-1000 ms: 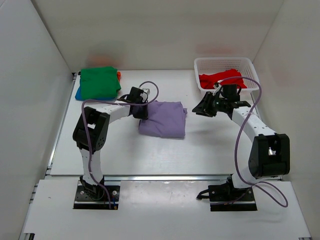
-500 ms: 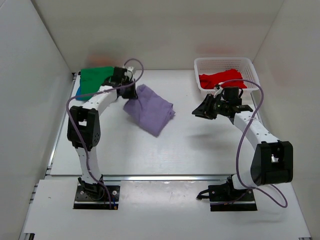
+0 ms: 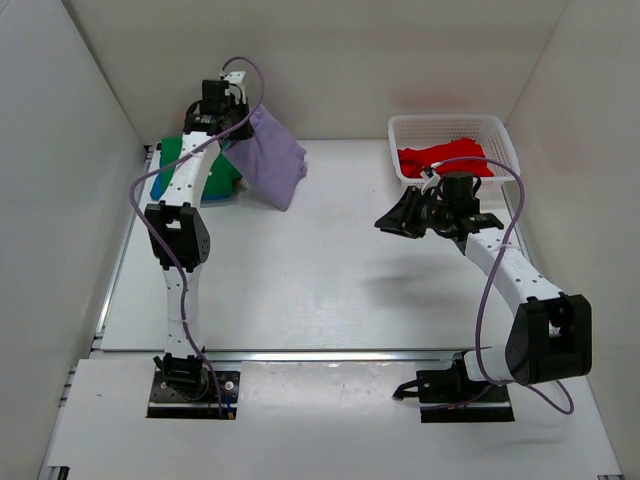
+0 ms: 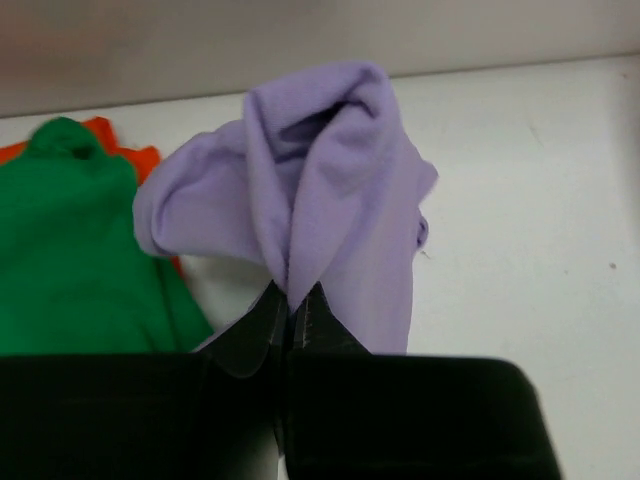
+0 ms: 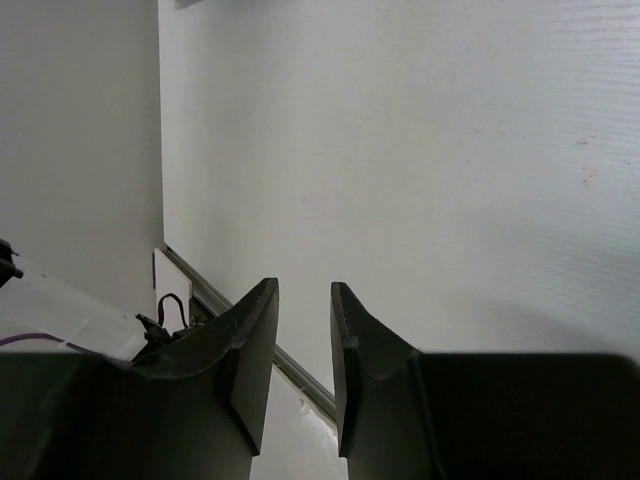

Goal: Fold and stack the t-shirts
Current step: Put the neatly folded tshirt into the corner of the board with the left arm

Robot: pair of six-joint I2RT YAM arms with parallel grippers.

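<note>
My left gripper (image 3: 238, 122) (image 4: 293, 296) is shut on a bunched fold of the lavender t-shirt (image 3: 270, 158) (image 4: 320, 200). The shirt hangs off the table at the back left, beside and partly over the folded green t-shirt (image 3: 172, 155) (image 4: 70, 240). An orange t-shirt (image 4: 147, 161) peeks out from under the green one. The red t-shirt (image 3: 445, 158) lies crumpled in the white basket (image 3: 450, 121) at the back right. My right gripper (image 3: 386, 226) (image 5: 303, 288) hovers left of the basket, open, with nothing between its fingers.
White walls enclose the table on the left, back and right. The green stack sits close to the back-left corner. A metal rail (image 3: 330, 352) runs along the table's near edge.
The left gripper closed on the lavender t-shirt at mid-table and carried it up and back-left to the green stack. The right gripper drifted slightly left and its jaws narrowed a little.
</note>
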